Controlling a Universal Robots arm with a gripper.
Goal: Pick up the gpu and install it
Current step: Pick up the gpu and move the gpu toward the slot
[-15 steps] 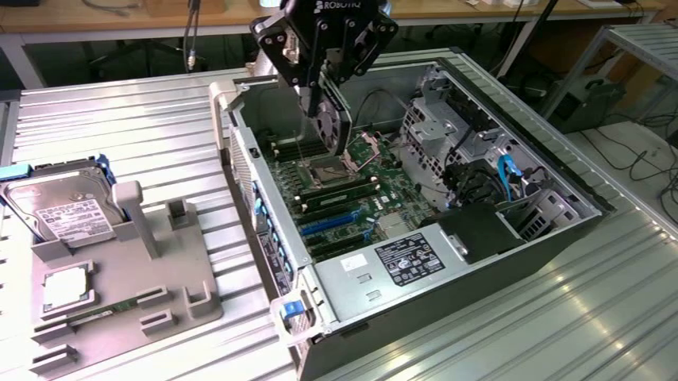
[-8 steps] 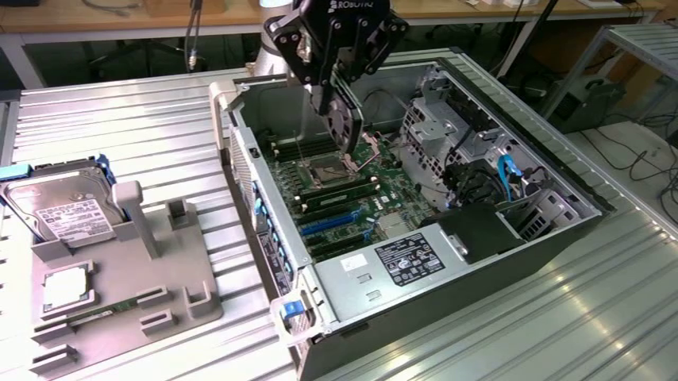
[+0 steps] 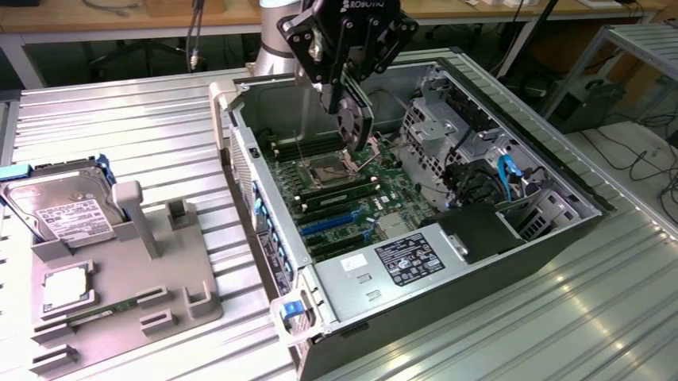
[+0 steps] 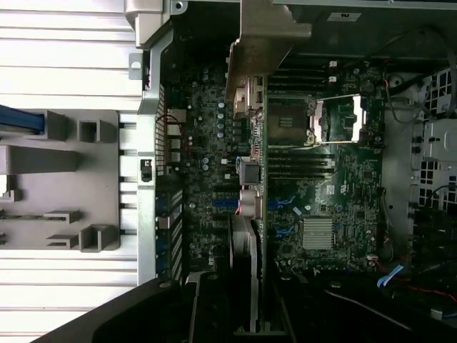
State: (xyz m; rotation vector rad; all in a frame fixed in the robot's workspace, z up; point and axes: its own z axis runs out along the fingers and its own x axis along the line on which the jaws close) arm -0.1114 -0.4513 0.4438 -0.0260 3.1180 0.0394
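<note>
The gpu [image 3: 357,119] is a thin black card that hangs edge-down in the air over the open computer case [image 3: 241,159], above the CPU socket [image 3: 323,169] area of the motherboard. My gripper [image 3: 341,94] is shut on its upper part. In the wrist view the gpu [image 4: 251,186] shows edge-on, with its pale metal bracket [image 4: 265,43] at the far end, and my gripper [image 4: 250,314] holds its near end. The blue expansion slots [image 3: 330,226] lie lower on the board, apart from the card.
A grey holder [image 3: 127,278] at the exterior view's left carries a silver hard drive [image 3: 66,210], a CPU [image 3: 66,287] and a memory stick [image 3: 101,311]. Inside the case are the power supply [image 3: 408,262], a drive cage [image 3: 445,127] and blue cables [image 3: 506,176].
</note>
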